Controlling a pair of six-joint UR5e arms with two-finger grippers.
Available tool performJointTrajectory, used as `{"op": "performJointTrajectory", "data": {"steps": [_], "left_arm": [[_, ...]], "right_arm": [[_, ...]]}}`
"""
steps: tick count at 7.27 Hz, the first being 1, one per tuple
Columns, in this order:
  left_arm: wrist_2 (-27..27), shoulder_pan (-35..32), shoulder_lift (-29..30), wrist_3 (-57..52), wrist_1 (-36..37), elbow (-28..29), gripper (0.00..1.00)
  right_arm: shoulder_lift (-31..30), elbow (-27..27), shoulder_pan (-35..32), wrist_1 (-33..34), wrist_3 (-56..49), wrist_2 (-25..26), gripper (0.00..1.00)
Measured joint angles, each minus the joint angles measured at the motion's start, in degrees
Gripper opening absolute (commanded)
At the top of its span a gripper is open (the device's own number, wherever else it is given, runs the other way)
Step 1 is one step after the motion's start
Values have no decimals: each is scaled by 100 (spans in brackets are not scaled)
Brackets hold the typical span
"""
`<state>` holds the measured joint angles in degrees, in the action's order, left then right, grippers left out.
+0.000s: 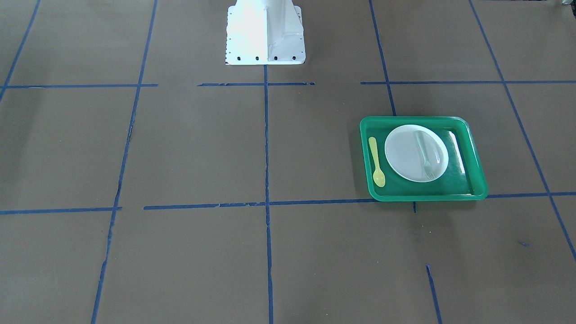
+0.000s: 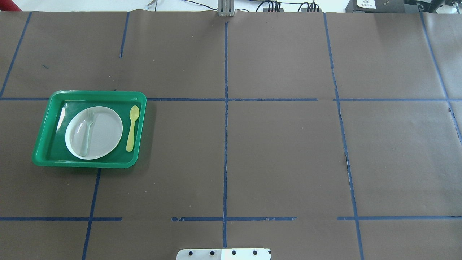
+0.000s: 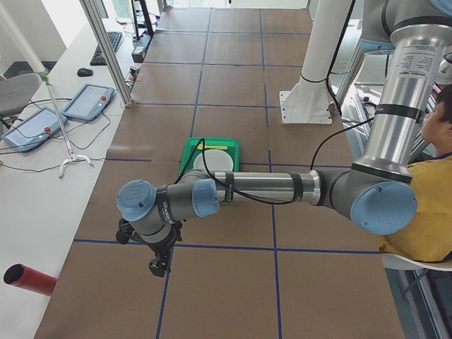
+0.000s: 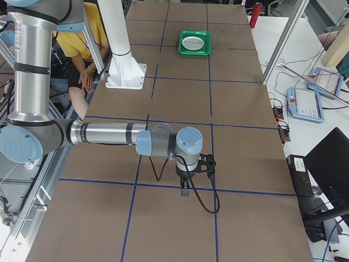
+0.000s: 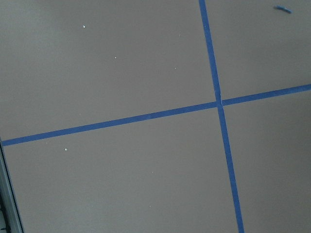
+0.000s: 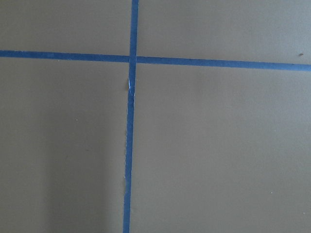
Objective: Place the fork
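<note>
Front view: the fork lies flat on the plate inside the tray, with the spoon beside the plate, and neither of my claws shows here. Overhead it reads the same, the fork on the plate's outer half with tines pointing away from my base. I judge it either already set down or not yet picked up; I cannot say which. From the left end, my left claw hangs over bare table near a tape crossing, well apart from the tray, and I cannot tell how far it is open. From the right end, my right claw is farther off, the tray at the far end, its opening equally unclear. Both wrist views show only tape and table, with no fork and no fingers.
</note>
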<state>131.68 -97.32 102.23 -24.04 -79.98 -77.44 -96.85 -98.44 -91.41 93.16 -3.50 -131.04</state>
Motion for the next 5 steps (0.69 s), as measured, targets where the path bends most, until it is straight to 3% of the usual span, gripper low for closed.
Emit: {"op": "performJointTrajectory", "data": {"steps": [4, 5], "left_arm": [[20, 1, -29, 7, 155, -310, 100], [28, 27, -78, 125, -128, -402, 100]], "right_arm": [[0, 0, 0, 0, 2, 0, 100], [0, 0, 0, 0, 1, 0, 100]]}}
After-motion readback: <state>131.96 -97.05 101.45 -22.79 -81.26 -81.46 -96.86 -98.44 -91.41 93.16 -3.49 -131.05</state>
